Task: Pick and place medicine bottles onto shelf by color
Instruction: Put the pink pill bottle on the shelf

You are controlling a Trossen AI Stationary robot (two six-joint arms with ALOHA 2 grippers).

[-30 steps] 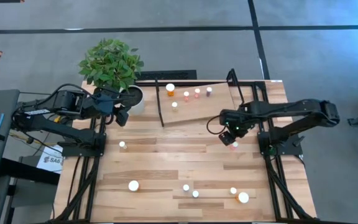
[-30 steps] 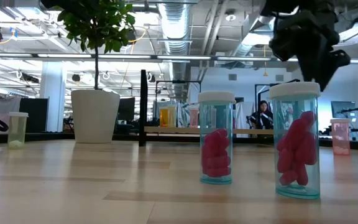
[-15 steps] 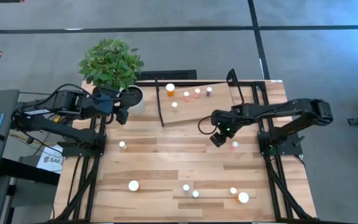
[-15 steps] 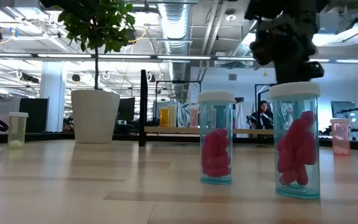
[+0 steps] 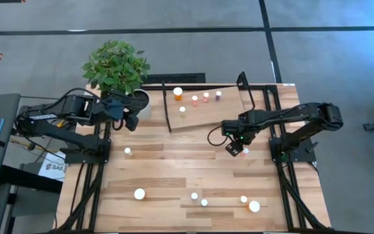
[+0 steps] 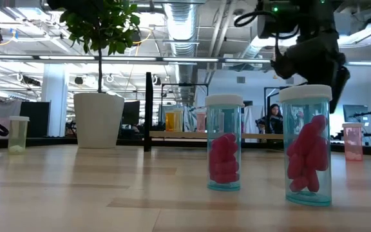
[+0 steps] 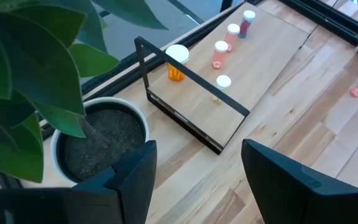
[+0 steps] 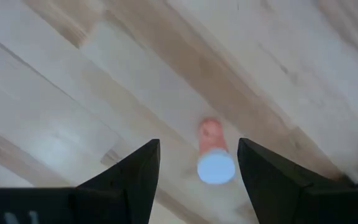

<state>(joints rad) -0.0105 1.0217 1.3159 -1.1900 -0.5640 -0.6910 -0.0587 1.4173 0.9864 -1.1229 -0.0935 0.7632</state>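
- Right gripper [image 5: 234, 147] is hovering just off the shelf [image 5: 229, 112], on its near side toward the right end, directly over a small pinkish-red bottle [image 8: 213, 151] standing on the tabletop [image 5: 174, 169].
- Its fingers [image 8: 132, 180] are standing apart with nothing between them; in the right wrist view the bottle's white cap is showing in the gap, a little nearer one finger than the other.
- Judgement: the step in hand is the approach to grasp this bottle. To do it well, the cap should be centred between the fingers before lowering, then the descent kept vertical so neither finger clips the cap and tips the bottle.
- Closing on the body below the cap looks safer than pinching the cap rim.
- Five bottles are already sitting on the shelf: an orange bottle [image 7: 176, 63] toward the left end, two pinkish ones and a darker one farther right, a pale one nearer the front edge.
- Judgement: the pink group on the shelf is the likely destination; leave clearance from those standing there.
- Left gripper [image 7: 194, 180] is waiting off the shelf's left end, beside the plant pot [image 7: 98, 134], jaws apart and empty.
- More bottles are standing well away from the shelf, along the table's near edge.
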